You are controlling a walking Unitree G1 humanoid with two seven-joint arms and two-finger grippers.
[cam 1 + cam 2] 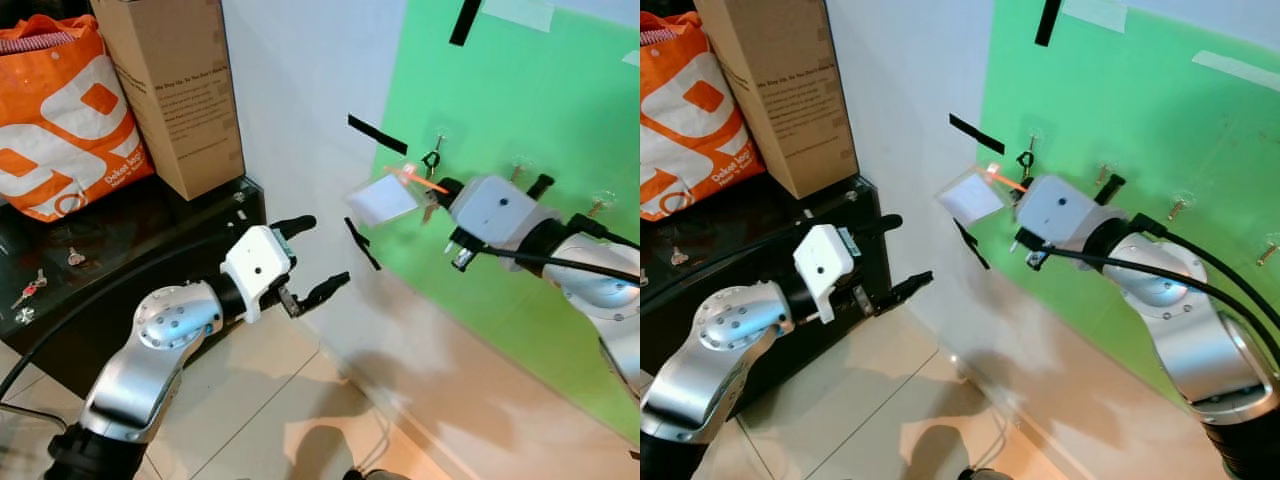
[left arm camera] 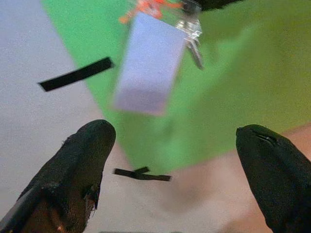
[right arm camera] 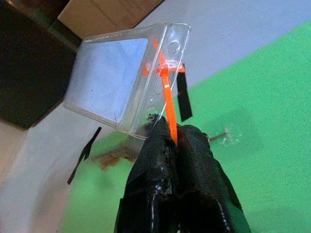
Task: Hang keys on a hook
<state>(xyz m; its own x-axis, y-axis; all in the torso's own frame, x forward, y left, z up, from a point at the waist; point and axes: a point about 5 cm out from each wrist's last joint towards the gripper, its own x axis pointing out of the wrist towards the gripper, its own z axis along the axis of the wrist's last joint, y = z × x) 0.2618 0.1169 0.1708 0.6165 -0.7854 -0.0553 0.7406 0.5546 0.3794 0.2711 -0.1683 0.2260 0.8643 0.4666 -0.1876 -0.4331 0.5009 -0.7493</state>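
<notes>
the keys (image 1: 428, 205), with clear card tag (image 1: 383, 200) and orange tie (image 3: 167, 99), are pinched by the right gripper (image 3: 175, 141) near a hook (image 1: 437, 143) on the green board (image 1: 520, 90); the left gripper (image 1: 312, 258) is held wide apart, unladen

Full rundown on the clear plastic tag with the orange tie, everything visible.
The clear plastic card-holder tag is a flat, transparent rectangular sleeve, pale bluish-white inside, with punched holes along one short edge. A thin orange zip tie loops through that edge, and metal keys dangle at the same end. The right gripper, fingers shut, pinches the tie, holding the tag tilted in the air by the green wall panel, near a small metal hook.
</notes>
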